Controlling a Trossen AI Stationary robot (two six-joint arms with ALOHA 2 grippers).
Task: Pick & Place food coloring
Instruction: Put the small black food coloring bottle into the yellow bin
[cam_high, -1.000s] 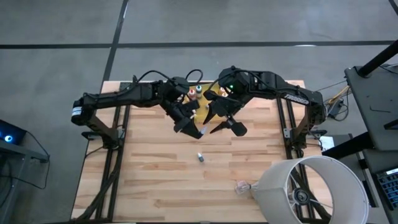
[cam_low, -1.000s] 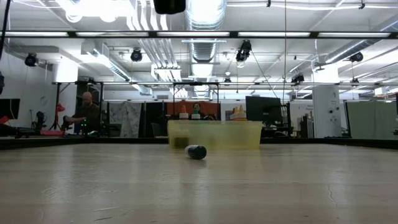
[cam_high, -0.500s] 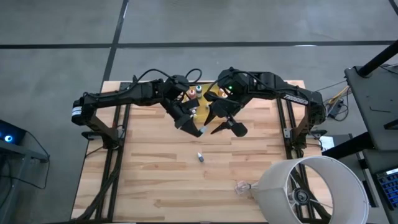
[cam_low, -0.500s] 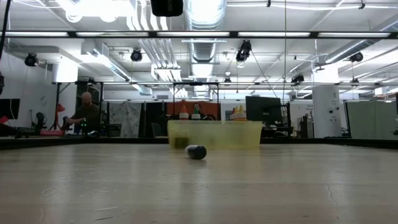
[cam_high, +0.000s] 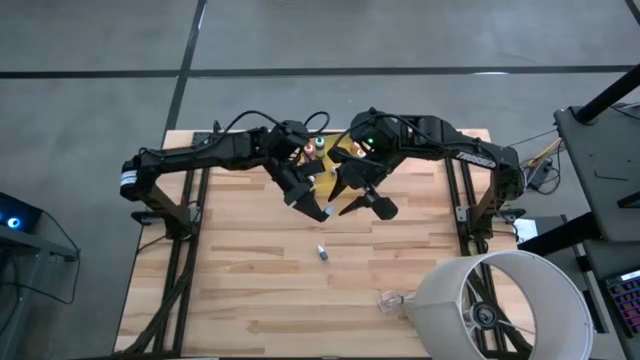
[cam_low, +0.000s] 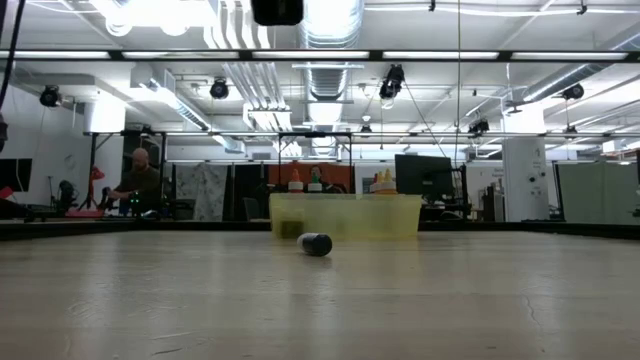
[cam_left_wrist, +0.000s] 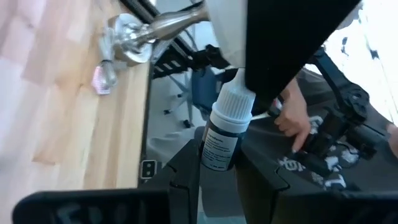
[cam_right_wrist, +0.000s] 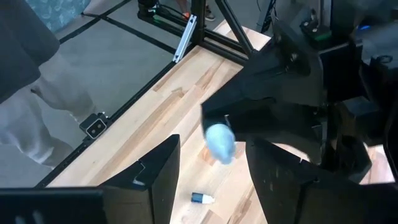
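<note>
My left gripper (cam_high: 318, 208) hangs above the table's middle, just near of the translucent yellow tray (cam_high: 332, 172), shut on one food coloring bottle (cam_left_wrist: 222, 138) with a dark-labelled body and a white cap (cam_high: 327, 213). My right gripper (cam_high: 365, 207) is open, right beside it toward the table's right, and touches nothing. A second bottle (cam_high: 322, 252) lies on its side on the wood, nearer the near edge (cam_low: 315, 244) (cam_right_wrist: 202, 198). Several more bottles (cam_high: 313, 148) stand in the tray (cam_low: 345, 216). My left gripper pinches the bottle by the lower part of its body (cam_left_wrist: 214, 163) between the two fingers (cam_left_wrist: 185, 186). The white cap (cam_left_wrist: 236, 104) points away from the gripper, along the fingers. The fingers slant down toward the table's near right. The bottle is lifted clear of the table.
A large white lampshade (cam_high: 498, 305) on a metal fitting (cam_left_wrist: 134, 36) lies at the table's near right corner. A small clear plastic scrap (cam_high: 388, 298) sits beside it. Bare wood stretches across the near left. A person (cam_low: 138, 185) stands in the room behind.
My left arm has stayed still while keeping the bottle in its fingers. The right gripper, the tray and the bottle on the table have stayed put.
</note>
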